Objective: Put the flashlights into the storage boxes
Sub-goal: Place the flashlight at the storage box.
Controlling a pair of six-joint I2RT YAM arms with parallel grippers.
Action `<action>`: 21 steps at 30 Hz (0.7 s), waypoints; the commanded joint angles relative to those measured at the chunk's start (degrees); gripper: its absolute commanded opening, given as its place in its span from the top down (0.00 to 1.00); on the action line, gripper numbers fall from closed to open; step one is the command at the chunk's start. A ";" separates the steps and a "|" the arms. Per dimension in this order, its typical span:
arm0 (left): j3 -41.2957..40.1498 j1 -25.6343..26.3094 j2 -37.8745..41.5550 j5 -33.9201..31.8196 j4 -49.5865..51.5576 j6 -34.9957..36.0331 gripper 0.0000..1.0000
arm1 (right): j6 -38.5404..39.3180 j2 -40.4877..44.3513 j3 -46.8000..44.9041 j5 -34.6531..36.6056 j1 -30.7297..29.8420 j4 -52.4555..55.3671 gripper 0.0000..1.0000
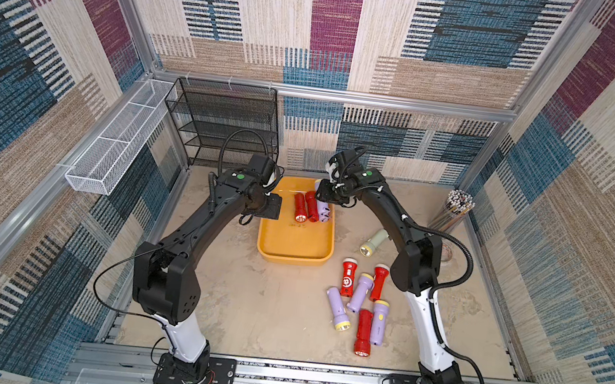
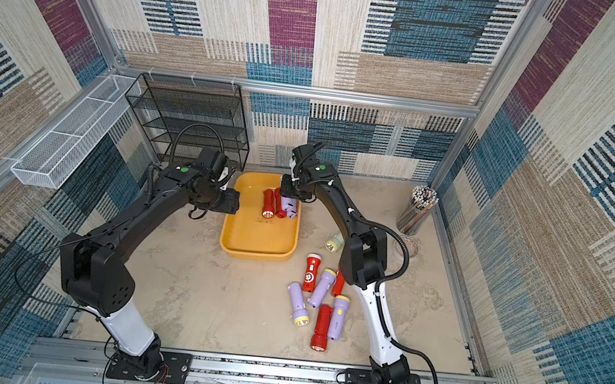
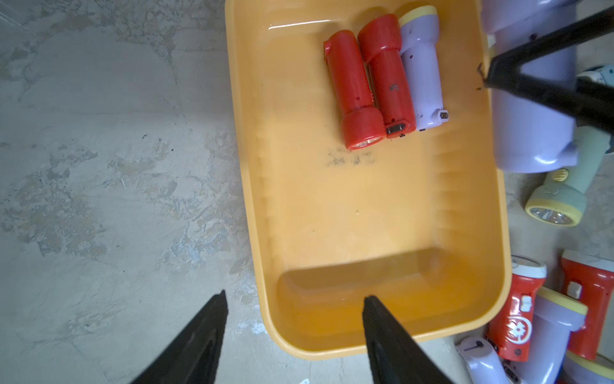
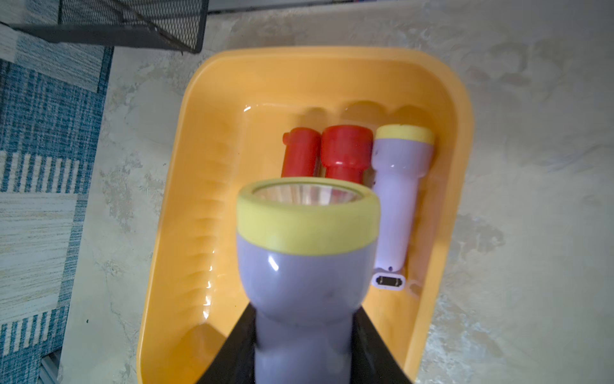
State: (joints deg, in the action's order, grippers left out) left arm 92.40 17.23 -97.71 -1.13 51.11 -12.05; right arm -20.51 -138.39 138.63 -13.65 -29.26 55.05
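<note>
Torches (image 3: 385, 76) in the tray (image 3: 332, 216): three. Right fingers (image 4: 232, 362) clamp a lilac torch (image 4: 305, 266) (the fourth) above it; left fingers (image 3: 199, 342) gape empty. Seven lie loose on the table (image 1: 244, 305).

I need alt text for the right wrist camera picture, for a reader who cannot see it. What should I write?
The right pincer grips a lilac flashlight with a pale yellow head, over the yellow tray. In the tray two red flashlights and another lilac flashlight lie side by side. A black mesh rack stands beyond the tray.
</note>
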 commanded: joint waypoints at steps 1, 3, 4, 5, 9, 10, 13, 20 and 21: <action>-1.34 -0.61 1.37 1.36 -1.97 -0.66 0.32 | -1.09 1.75 -3.28 0.99 -1.26 -0.85 0.63; -2.14 -0.77 1.63 1.73 -2.35 -0.95 0.32 | -1.75 3.47 -6.96 1.34 -2.02 -1.76 0.63; -2.43 -0.80 1.64 1.98 -2.43 -1.02 0.32 | -2.13 4.53 -9.32 1.33 -2.35 -2.54 0.63; -2.65 -0.80 1.63 2.21 -2.58 -1.19 0.32 | -2.46 5.35 -11.06 1.43 -2.69 -3.16 0.63; -3.37 -0.94 1.36 3.36 -3.11 -1.83 0.32 | -3.96 8.83 -18.48 2.05 -3.85 -5.42 0.63; -3.43 -0.99 1.30 3.65 -3.17 -1.92 0.32 | -4.33 9.49 -19.96 1.91 -4.06 -5.97 0.63; -3.84 -1.15 0.89 4.33 -3.34 -2.42 0.32 | -5.13 10.33 -23.07 1.98 -4.48 -6.88 0.63; -3.72 -1.33 -0.09 5.26 -3.28 -2.88 0.32 | -5.86 10.09 -27.51 2.33 -4.92 -8.98 0.62; -3.71 -1.37 -0.16 5.16 -3.29 -2.89 0.32 | -5.91 9.91 -27.79 2.47 -4.85 -9.02 0.62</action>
State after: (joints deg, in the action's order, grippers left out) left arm 88.60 15.99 -97.62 3.33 48.66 -13.56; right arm -25.45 -128.88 111.42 -11.92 -34.06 48.93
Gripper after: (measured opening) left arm 0.683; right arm 0.400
